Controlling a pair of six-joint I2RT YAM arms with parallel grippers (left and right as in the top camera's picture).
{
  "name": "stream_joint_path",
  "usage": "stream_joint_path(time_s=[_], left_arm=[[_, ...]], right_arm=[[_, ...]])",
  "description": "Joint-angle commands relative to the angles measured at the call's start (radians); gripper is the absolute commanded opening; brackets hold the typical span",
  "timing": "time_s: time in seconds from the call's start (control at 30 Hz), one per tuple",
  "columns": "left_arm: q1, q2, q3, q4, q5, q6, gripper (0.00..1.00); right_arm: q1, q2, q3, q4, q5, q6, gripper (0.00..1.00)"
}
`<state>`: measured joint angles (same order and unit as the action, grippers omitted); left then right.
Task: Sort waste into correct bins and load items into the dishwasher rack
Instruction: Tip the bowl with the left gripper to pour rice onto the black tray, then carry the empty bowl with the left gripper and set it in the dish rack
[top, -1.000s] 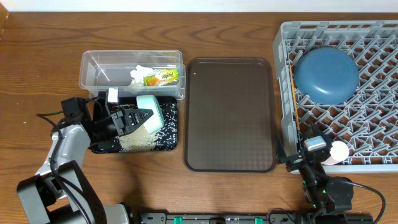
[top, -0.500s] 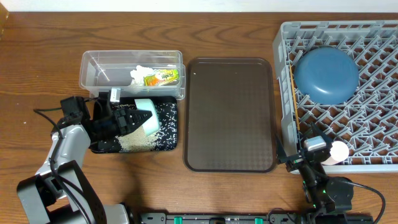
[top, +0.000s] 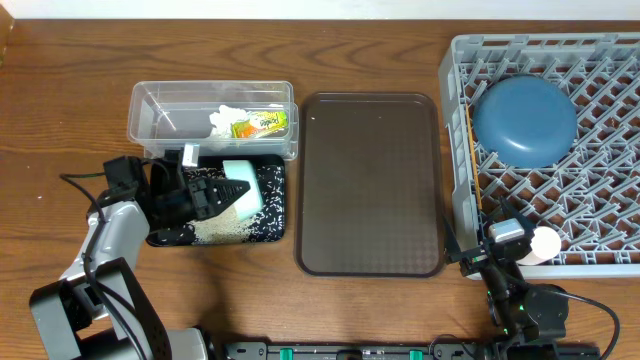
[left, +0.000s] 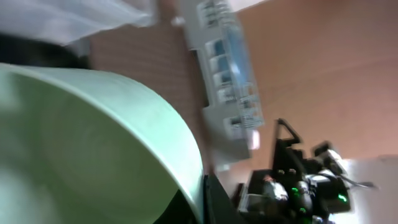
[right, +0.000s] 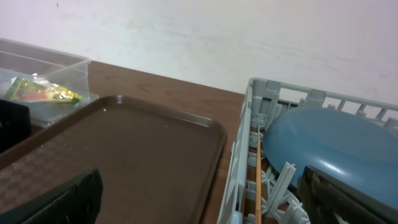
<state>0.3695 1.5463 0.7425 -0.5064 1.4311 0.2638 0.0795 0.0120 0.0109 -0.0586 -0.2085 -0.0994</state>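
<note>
Operator: Left gripper (top: 222, 190) first. What has it got?

Observer: Its jaws are clamped tight on the rim of a pale mint bowl (top: 245, 186), which is tipped on its side over the black tray (top: 272, 228). Loose rice (top: 215, 228) lies heaped on the tray at the bowl's 7 o'clock.

Operator: Anything different from a second ago?

Observer: Little. The bowl rocked more edge-on half a second back and has swung round again. The grip never loosened, and the rice heap looks the same. I'd judge the emptying is about finished, so the bowl's trip to the brown serving tray comes next.

Operator: And outward from there?

Observer: The clear tub (top: 160, 110) sits just beside the tray at 12 o'clock, with the tissue (top: 222, 118) and snack wrapper (top: 258, 123) already inside. The brown serving tray (top: 370, 185) is at 3 o'clock. Beyond it, the dishwasher rack (top: 610, 90) holds the blue bowl (top: 524, 120), dome up.

Operator: The right gripper (right: 199, 186)?

Observer: It is parked at the rack's 7 o'clock corner with its jaws spread wide, holding nothing. It hasn't moved.

Operator: Do the wrist cameras add anything?

Observer: The left wrist view shows blurred mint rim with the rack and right gripper beyond, and only the overhead view shows the rice. The right wrist view shows a chopstick (right: 257, 180) along the rack's wall beside the blue bowl. From above it is barely a line.
</note>
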Motion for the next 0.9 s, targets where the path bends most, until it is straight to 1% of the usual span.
stream_joint_path(time_s=[0.0,0.03,0.07,0.13,0.17,0.2,0.33,0.4,0.5,0.53,0.6,0.67,0.77,0.87], left_arm=[[-0.009,-0.009,0.003,0.013,0.023,0.028,0.06],[-0.009,-0.009,0.003,0.02,-0.053,-0.04,0.06],[-0.009,-0.009,0.002,0.017,-0.072,-0.074,0.07],[-0.014,-0.009,0.002,0.018,0.052,-0.043,0.06],[-0.019,-0.009,0.002,0.043,0.109,-0.04,0.06],[-0.023,-0.01,0.005,0.069,0.126,-0.068,0.06],[-0.064,-0.019,0.046,0.189,0.078,-0.291,0.06],[-0.114,-0.026,0.08,0.312,0.059,-0.442,0.06],[-0.227,-0.027,0.129,0.565,-0.014,-0.704,0.06],[-0.283,-0.027,0.141,0.681,-0.047,-0.802,0.06],[-0.373,-0.025,0.148,0.858,-0.109,-0.933,0.06],[-0.48,-0.014,0.15,1.022,-0.209,-1.051,0.06],[-0.604,0.02,0.164,1.138,-0.333,-1.141,0.06],[-0.715,0.073,0.2,1.198,-0.41,-1.175,0.07]], right_arm=[[-0.012,-0.006,-0.003,-0.001,-0.001,-0.01,0.99],[-0.012,-0.006,-0.003,-0.001,-0.001,-0.01,0.99],[-0.012,-0.006,-0.003,-0.001,-0.001,-0.01,0.99],[-0.012,-0.006,-0.003,-0.001,-0.001,-0.01,0.99],[-0.012,-0.006,-0.003,-0.001,-0.001,-0.01,0.99],[-0.012,-0.006,-0.003,-0.001,-0.001,-0.01,0.99],[-0.012,-0.006,-0.003,-0.001,-0.001,-0.01,0.99],[-0.012,-0.006,-0.003,-0.001,-0.001,-0.01,0.99],[-0.012,-0.006,-0.003,-0.001,-0.001,-0.01,0.99],[-0.012,-0.006,-0.003,-0.001,-0.001,-0.01,0.99],[-0.012,-0.006,-0.003,-0.001,-0.001,-0.01,0.99],[-0.012,-0.006,-0.003,-0.001,-0.001,-0.01,0.99],[-0.012,-0.006,-0.003,-0.001,-0.001,-0.01,0.99],[-0.012,-0.006,-0.003,-0.001,-0.001,-0.01,0.99]])
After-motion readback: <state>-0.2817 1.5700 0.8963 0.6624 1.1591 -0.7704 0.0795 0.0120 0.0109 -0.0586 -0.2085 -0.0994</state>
